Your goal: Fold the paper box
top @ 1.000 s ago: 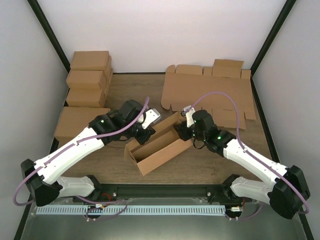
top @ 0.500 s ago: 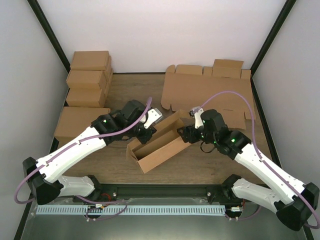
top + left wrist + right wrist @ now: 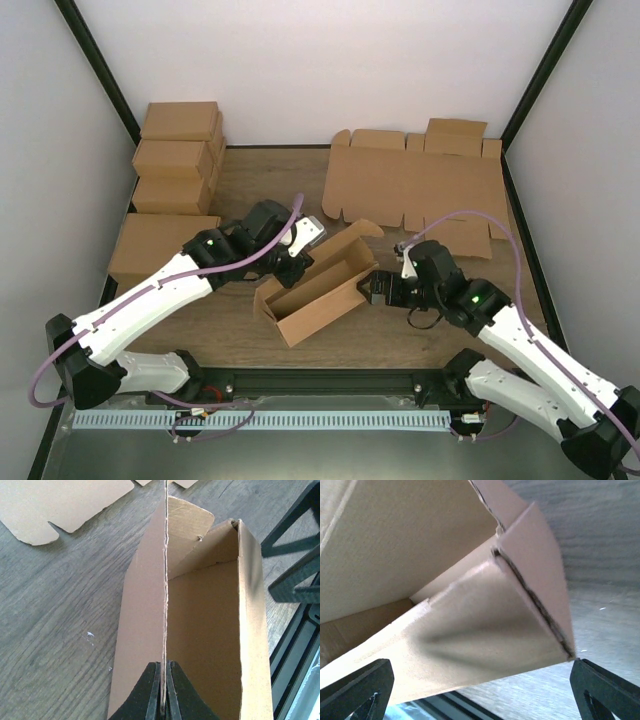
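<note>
Closest to you, just inside the middle of the tabletop's (image 3: 260,190) near edge, the paper box (image 3: 318,292) lies slantwise as an open tray, its left end nearer that edge and its right end angled toward the far right corner. Your left tool (image 3: 163,667) is clenched on the top edge of the box's far long wall (image 3: 150,610), holding that panel upright. Your right tool (image 3: 376,291) sits at the box's right end with its fingers spread wide and grasping nothing; the end corner of the tray fills the gap between them, and you cannot tell whether it touches either finger. Just past that end, a rounded tab (image 3: 366,229) stands up loose from the far wall. Expect the box to be very light and likely to skid on the smooth wood unless one tool pins it. The corrugated panels look stiff across their faces but should hinge readily along the scored creases, and a hard pinch would probably crush or dent the thin walls. Take hold of free edges, not faces: grip a flap close to its crease to steer the fold, and keep the other tool on a long wall as the anchor. Farther back, flat cardboard sheets (image 3: 420,190) with notched edges cover the far right corner, and plain cartons (image 3: 178,150) are stacked along the left edge up to the far left corner, well apart from the box.
</note>
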Controlling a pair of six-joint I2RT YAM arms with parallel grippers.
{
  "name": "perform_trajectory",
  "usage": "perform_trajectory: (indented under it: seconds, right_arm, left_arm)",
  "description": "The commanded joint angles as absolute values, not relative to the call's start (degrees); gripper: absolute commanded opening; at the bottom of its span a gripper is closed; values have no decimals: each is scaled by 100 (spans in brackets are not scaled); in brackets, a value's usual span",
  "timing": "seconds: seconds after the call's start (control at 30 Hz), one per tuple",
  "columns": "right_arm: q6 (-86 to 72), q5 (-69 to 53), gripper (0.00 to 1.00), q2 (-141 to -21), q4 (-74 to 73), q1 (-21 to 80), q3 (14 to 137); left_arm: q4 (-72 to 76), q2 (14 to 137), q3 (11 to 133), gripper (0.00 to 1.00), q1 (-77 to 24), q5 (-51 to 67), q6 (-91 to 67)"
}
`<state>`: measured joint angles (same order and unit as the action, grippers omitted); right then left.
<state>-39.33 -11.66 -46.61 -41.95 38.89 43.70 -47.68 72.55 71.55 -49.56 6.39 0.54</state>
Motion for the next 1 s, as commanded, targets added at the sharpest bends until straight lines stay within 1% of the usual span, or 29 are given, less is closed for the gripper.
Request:
perform_trajectory:
  seconds: [0.0,0.1,0.17,0.33,0.4,0.57,0.83,0.97]
  right_arm:
    - [-5039,-1974,100,-4396,-3119,3946,3873]
    - [-5787,-2288,98,-4221,-2079,3953,3409]
    - [-5967,-2189,96,-4234,-1721,3946,3289]
    - [-5703,-1841,94,-4522,-1599,3945,3434]
    - [-5645,-1946,92,-4640,-1432,3946,3419]
    - [-5737,-2258,88,-4794,-789,3942,3084]
    - [-5586,-1684,75,-4280,-623,3949,2788]
    - [-5566,-1524,73,-4115,-685,3938,2683]
  left_arm:
    - [-4788,7321,7049,4,-4988,739,2]
    - [-4786,7322,7058,4,-4990,811,-8]
    - [-4786,7298,7053,4,-4987,934,-16]
    - [-4814,7232,7022,4,-4987,1617,0]
    - [-4796,7204,6980,4,-4988,1935,9]
    - [-4628,7170,6798,4,-4994,2317,0]
    - [-4449,7233,6538,4,-4996,2840,-57]
    - [-4390,7255,6503,4,-4995,2892,-76]
